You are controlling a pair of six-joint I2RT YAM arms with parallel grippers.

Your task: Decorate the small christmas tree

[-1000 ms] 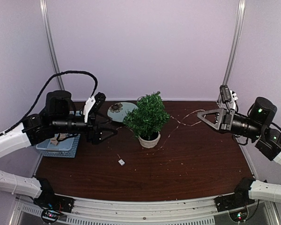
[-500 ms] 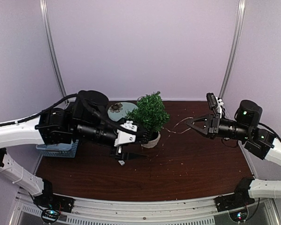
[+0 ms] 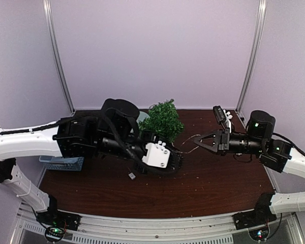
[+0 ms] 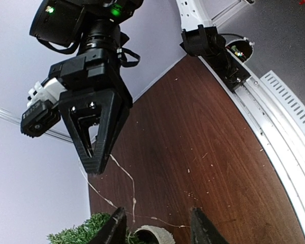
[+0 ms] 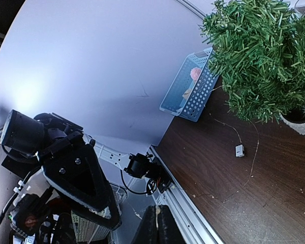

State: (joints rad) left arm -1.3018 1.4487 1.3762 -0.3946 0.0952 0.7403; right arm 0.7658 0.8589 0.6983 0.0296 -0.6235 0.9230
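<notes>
The small christmas tree stands mid-table; its off-white pot is mostly hidden behind my left arm in the top view. My left gripper is high above the table, open and empty; in the left wrist view its fingers frame the pot rim. My right gripper is right of the tree, shut on a thin wire light string that trails to the pot. In the right wrist view the shut fingers pinch the wire, with the tree at upper right.
A small white battery box lies on the table in front of the left arm and also shows in the right wrist view. A blue basket sits at the left edge. Walls close the back and sides.
My left arm has swung right across the front of the tree, its gripper now high above the table. My right gripper has moved left toward the tree with the wire.
</notes>
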